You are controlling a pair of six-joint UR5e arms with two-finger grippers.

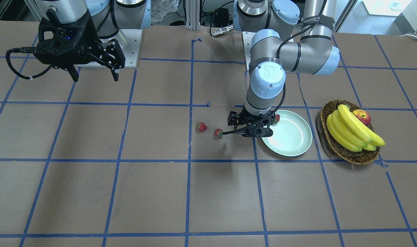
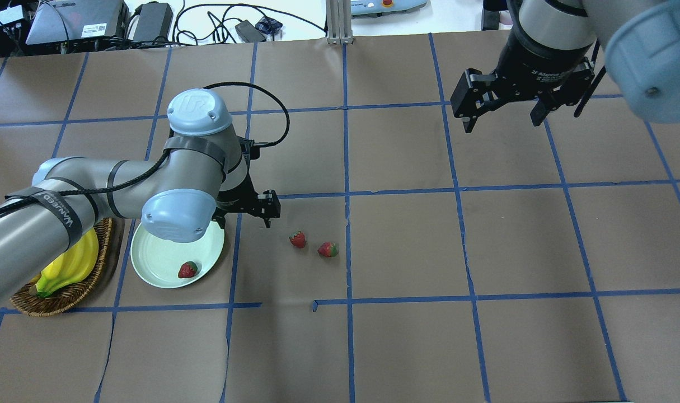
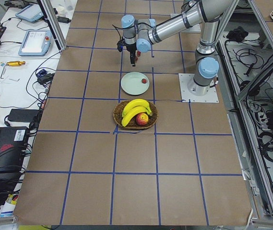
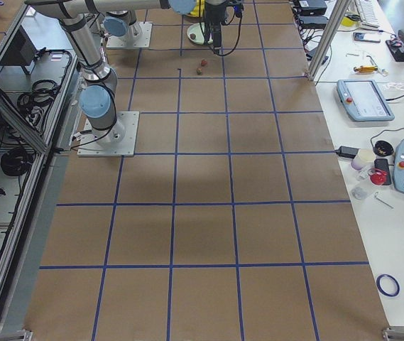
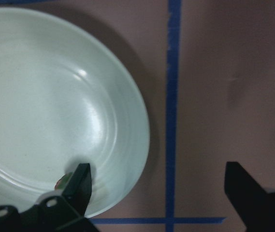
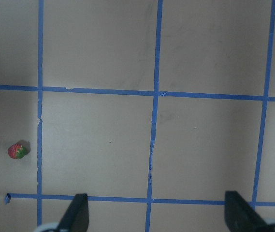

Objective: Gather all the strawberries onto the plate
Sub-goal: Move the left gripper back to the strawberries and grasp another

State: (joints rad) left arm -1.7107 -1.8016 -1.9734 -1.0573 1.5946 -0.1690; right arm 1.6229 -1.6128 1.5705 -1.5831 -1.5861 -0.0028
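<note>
Left tool point(image 5: 157, 179) is hovering over the rim of the plate point(image 2: 155, 263), fingers spread wide and gripping nothing. One strawberry point(image 2: 187, 270) is lying in the plate, close by one finger. A second strawberry point(image 2: 298, 239) and a third strawberry point(image 2: 328, 249) are sitting on the table point(image 2: 407, 252), near the tool on the side away from the plate. Right tool point(image 2: 503, 120) is hanging high, spread and empty, well apart from them.

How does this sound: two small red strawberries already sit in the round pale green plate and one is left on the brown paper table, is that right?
Not quite, the count is reversed. Only one small red strawberry sits in the round pale mint-green plate. The other two strawberries are left on the brown paper-covered table. The overhead exterior view shows this.
</note>
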